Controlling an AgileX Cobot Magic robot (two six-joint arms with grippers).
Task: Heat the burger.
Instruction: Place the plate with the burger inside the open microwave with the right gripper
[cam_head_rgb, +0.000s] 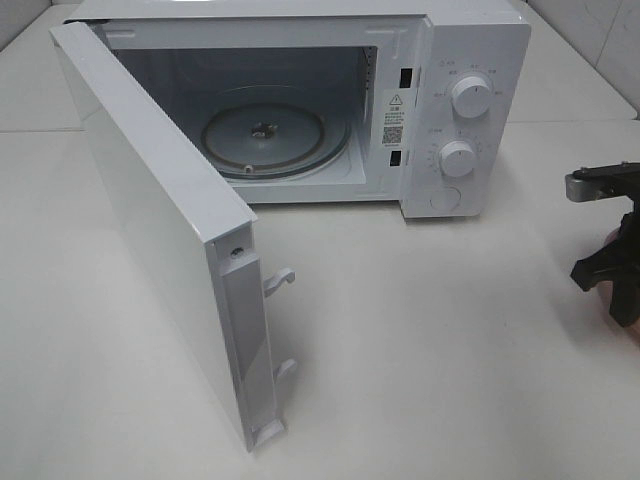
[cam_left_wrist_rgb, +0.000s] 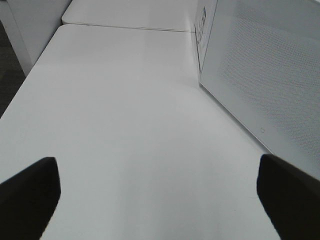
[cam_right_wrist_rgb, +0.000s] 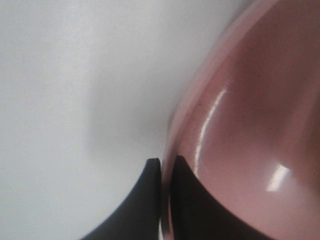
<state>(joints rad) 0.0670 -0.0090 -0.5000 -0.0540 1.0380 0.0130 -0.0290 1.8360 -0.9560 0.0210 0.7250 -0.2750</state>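
The right tool (cam_right_wrist_rgb: 165, 165), clenched on the plate (cam_right_wrist_rgb: 240, 125) rim by the right edge of the table (cam_head_rgb: 430, 330), should lift level and slow; the left tool (cam_left_wrist_rgb: 160, 192) stands released.

White matte tabletop (cam_head_rgb: 420, 330), butted up against a second white table (cam_left_wrist_rgb: 130, 12) with a thin seam between them. Dark floor (cam_left_wrist_rgb: 6, 75) shows past the table edge, next to a white upright panel (cam_left_wrist_rgb: 35, 30); pale tiled wall (cam_head_rgb: 600, 35) at the far corner. Light is even and diffuse, soft shadows only.
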